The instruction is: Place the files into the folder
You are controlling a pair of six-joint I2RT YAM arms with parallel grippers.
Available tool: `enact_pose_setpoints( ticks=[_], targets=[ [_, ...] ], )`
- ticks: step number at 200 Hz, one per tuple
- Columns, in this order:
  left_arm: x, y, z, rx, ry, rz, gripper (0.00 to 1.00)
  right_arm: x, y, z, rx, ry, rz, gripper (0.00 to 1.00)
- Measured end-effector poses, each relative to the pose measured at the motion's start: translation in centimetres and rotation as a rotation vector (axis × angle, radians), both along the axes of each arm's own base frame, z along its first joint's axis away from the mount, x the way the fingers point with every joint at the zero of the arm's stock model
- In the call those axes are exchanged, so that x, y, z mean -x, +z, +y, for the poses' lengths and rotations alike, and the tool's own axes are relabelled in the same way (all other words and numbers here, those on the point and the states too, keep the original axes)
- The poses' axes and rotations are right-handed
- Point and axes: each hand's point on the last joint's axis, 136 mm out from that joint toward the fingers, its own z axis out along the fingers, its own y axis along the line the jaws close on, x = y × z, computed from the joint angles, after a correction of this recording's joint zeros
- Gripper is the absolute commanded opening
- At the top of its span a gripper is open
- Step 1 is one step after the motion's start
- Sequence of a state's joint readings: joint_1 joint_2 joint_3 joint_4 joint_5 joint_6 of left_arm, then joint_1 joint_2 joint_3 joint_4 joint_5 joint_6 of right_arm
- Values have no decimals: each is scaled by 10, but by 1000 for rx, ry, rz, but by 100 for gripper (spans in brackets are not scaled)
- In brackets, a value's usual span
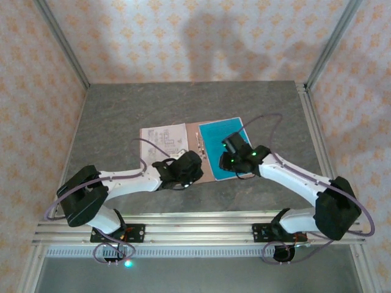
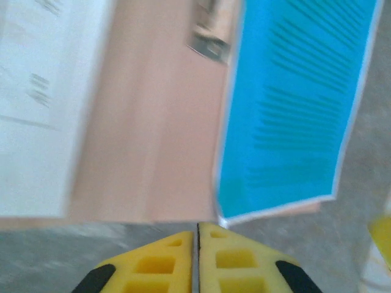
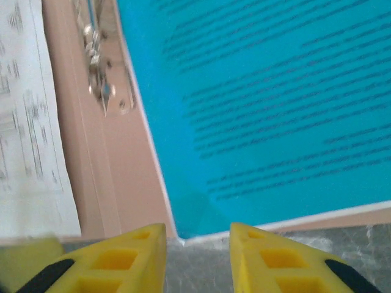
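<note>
— judging how far this has got: is anything in the folder [image 1: 206, 170] yet?

— both files lie on it. it is spread open flat on the bench [image 1: 122, 110]. the white sheet [image 1: 164, 139], with print and diagrams, covers the left panel, and the teal sheet [image 1: 219, 135] covers the right. bare card and a metal clip [image 3: 104, 85] show at the spine between them.

— are they sitting square?

— the teal sheet looks a little skewed. a sliver of card shows past its near edge in the right wrist view.

— and the fingers?

— the left fingers [image 2: 159, 265] are pressed together with nothing between them, over bare bench just short of the folder's near edge. the right fingers [image 3: 122, 262] are spread and empty, straddling the teal sheet's near left corner. i cannot tell whether they touch the paper.

— so what is left?

— i'd say the placing is done or nearly so. the teal sheet may want squaring up, and the folder is not yet closed, so one panel would need folding over if the task calls for that.
</note>
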State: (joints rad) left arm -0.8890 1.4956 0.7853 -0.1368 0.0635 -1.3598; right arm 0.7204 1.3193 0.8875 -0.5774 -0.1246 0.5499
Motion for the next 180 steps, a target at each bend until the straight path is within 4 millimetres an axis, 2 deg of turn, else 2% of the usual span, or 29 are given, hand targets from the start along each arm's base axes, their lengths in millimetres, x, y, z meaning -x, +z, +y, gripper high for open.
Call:
enact_pose_setpoints(
  ticks=[22,47,68,84,121,180],
  targets=[
    [2,-21,38,-99,34,42,6,12,-5,20,103,140,7,32],
    [8,-31,70,-156,56,63,6,16,-17,39,221,269,18,32],
    [12,-36,93,-183,76,74,6,20,-33,46,304,352,39,35],
    [16,-38,106,-195,90,82,6,24,-43,44,362,394,59,36],
    [22,-42,122,-220,97,92,6,29,-52,38,420,442,85,34],
    [25,-47,129,-236,97,102,5,30,-69,36,470,474,125,28]
  ],
)
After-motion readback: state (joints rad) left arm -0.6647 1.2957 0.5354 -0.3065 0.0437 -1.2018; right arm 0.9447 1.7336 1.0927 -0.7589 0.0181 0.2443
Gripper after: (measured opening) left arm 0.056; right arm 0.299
